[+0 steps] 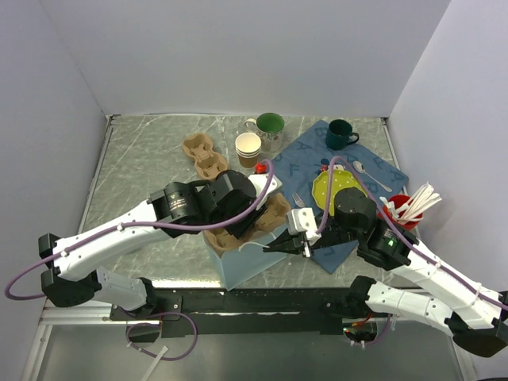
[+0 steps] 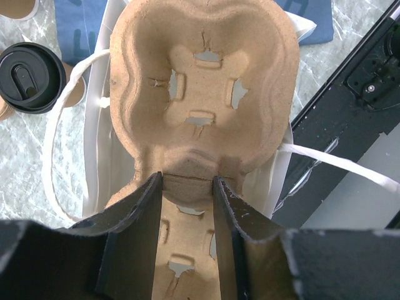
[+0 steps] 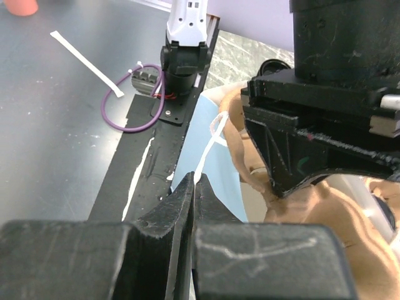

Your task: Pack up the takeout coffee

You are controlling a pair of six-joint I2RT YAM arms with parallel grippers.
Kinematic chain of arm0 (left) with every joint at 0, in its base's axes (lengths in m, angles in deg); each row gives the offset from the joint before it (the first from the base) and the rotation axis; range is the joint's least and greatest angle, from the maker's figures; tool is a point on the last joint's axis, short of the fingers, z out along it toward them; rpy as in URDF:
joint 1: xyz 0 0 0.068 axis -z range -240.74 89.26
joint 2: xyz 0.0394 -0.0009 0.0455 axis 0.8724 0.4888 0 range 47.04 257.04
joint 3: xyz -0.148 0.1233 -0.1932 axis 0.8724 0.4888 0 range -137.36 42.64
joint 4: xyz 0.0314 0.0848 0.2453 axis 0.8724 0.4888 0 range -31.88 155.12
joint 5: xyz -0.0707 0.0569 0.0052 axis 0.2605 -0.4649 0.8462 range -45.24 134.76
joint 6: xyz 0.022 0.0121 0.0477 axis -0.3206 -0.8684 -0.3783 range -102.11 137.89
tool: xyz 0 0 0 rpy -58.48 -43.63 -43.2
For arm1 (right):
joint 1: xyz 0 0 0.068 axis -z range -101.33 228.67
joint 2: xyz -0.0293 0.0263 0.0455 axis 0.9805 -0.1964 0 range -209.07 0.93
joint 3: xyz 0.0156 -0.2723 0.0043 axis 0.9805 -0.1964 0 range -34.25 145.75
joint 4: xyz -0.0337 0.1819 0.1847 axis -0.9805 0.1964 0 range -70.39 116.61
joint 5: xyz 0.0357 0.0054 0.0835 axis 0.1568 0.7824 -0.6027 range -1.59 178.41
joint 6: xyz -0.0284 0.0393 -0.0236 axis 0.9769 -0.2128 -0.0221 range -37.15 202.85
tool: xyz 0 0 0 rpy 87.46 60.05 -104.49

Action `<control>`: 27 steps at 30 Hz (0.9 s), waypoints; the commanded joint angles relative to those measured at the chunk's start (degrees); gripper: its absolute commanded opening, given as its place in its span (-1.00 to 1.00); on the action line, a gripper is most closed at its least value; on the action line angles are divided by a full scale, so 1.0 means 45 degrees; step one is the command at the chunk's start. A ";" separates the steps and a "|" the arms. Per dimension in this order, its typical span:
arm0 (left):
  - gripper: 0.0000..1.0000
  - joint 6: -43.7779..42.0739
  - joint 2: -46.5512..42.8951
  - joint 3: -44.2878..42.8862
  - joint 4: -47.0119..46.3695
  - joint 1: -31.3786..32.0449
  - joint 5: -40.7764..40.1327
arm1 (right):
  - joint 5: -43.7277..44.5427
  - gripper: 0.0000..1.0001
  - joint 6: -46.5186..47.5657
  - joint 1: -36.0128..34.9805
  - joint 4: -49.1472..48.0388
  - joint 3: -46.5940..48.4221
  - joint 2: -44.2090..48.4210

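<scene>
The takeout coffee [image 2: 31, 76] stands on the counter [image 2: 25, 187], at ten o'clock from the cup tray [image 2: 200, 81] — not packed yet. Left hand [image 2: 187, 181] clamps the tray in the bag [image 2: 95, 144]; right hand [image 3: 192, 181] pinches its handle [image 3: 204, 157].

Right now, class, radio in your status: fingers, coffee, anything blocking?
Left fingers clamped on cup carrier over bag. Right fingers pinching bag handle. Takeout coffee lidded, on table beside bag, unpacked. Carrier fills bag mouth.

The marbled table [image 1: 151, 167] is carrying a blue cloth [image 1: 381, 171] at upper right and a light-blue bag [image 1: 238, 266] at lower centre. A pulp carrier [image 1: 205, 155], stacked paper cups [image 1: 248, 148] and a green-lined mug [image 1: 269, 127] are sitting near top centre. The takeout coffee [image 2: 31, 78] is standing at the left wrist view's upper left.
</scene>
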 commanded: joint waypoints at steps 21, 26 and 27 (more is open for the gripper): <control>-0.59 0.0019 -0.0488 0.0746 0.0091 -0.0006 -0.1511 | -0.1647 -1.00 -0.0341 -0.0086 0.0698 -0.0015 0.0208; -0.59 -0.0079 -0.0370 0.0512 0.0208 -0.0006 -0.1686 | -0.1783 -1.00 -0.0224 -0.0047 0.1010 0.0043 0.0247; -0.59 -0.0079 -0.0332 0.0473 0.0228 -0.0006 -0.1667 | -0.1726 -1.00 -0.0224 -0.0066 0.1010 0.0062 0.0228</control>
